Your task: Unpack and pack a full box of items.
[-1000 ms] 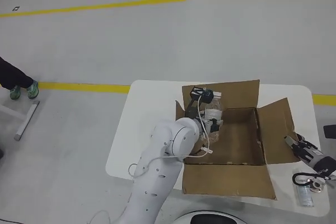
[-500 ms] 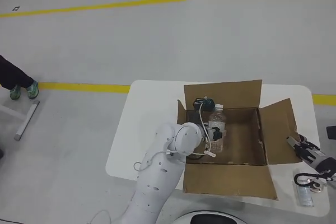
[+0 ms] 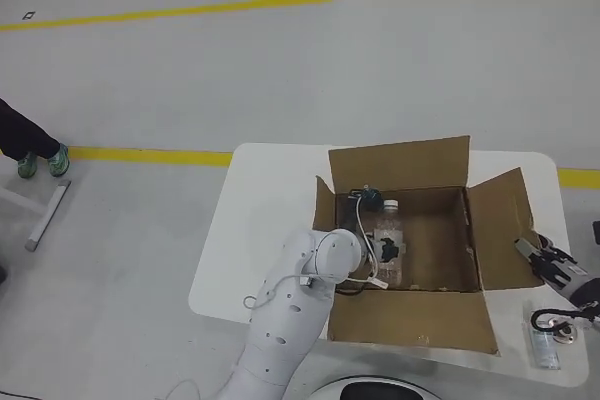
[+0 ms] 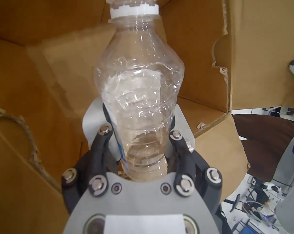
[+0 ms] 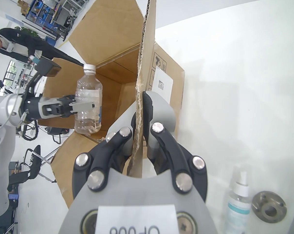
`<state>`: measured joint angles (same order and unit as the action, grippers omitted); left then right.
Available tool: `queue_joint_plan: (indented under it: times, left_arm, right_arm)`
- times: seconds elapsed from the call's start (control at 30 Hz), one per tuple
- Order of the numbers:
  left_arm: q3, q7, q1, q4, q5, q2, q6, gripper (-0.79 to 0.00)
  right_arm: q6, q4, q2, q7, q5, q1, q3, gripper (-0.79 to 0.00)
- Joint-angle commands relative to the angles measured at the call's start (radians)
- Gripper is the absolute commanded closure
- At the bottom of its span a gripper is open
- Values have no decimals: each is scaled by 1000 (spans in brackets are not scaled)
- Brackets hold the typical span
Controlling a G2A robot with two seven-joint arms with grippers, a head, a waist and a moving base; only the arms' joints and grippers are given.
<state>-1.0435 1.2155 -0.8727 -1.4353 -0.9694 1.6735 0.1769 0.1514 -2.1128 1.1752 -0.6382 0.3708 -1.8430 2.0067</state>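
An open cardboard box (image 3: pixel 420 318) stands on the white table (image 3: pixel 260 230), all flaps folded out. My left gripper (image 4: pixel 138 119) is shut on a clear plastic bottle (image 4: pixel 137 81) with a white cap, gripping its lower half. From above, the bottle (image 3: pixel 388 238) sits inside the box opening, near the left wall. Seen from the right wrist, the bottle (image 5: pixel 88 103) is upright with the left gripper (image 5: pixel 85 105) clamped around its middle. My right gripper (image 5: pixel 139 113) is shut on the edge of the box's right flap (image 5: pixel 147 49), also seen from above, where this gripper (image 3: pixel 530 250) meets that flap.
A small spray bottle (image 5: pixel 238 203) lies on the table beside a round metal flange (image 5: pixel 268 208), close to the right gripper. From above, the spray bottle (image 3: pixel 545 345) is near the table's front right corner. Bare tabletop lies left of the box.
The left gripper has carried the bottle from the box's far left corner toward the robot, deeper into the opening. The right gripper and its flap shifted slightly right.
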Motion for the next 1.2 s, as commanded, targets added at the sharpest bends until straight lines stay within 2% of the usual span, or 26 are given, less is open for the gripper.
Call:
queue_joint_plan:
  times: [0.0,0.47,0.6,0.77,0.83,0.87,0.9,0.93,1.17]
  left_arm:
    - [0,-12,-5,21,20,0,9,0]
    - [1,-37,45,159,23,0,132,0]
    - [16,-5,66,206,6,-1,127,0]
    - [18,-20,83,249,6,-2,129,-6]
    - [26,-26,89,263,-2,-1,133,-83]
    - [29,-28,91,270,1,0,136,-311]
    - [30,-28,93,276,10,1,136,-680]
    - [32,-28,95,281,19,2,136,-785]
    - [42,-35,112,293,25,3,136,-785]
  right_arm:
    - [-1,-10,-1,-4,-15,-7,12,0]
    - [23,-101,-4,-19,-86,-50,51,0]
    - [32,-116,-4,-24,-82,-66,45,0]
    - [36,-130,-5,-18,-88,-78,48,0]
    - [37,-138,-5,-18,-96,-81,51,0]
    - [38,-141,-5,-18,-99,-82,53,0]
    - [38,-143,-5,-18,-103,-83,54,0]
    - [39,-145,-6,-18,-105,-84,56,0]
    - [38,-139,-8,-19,-103,-80,61,0]
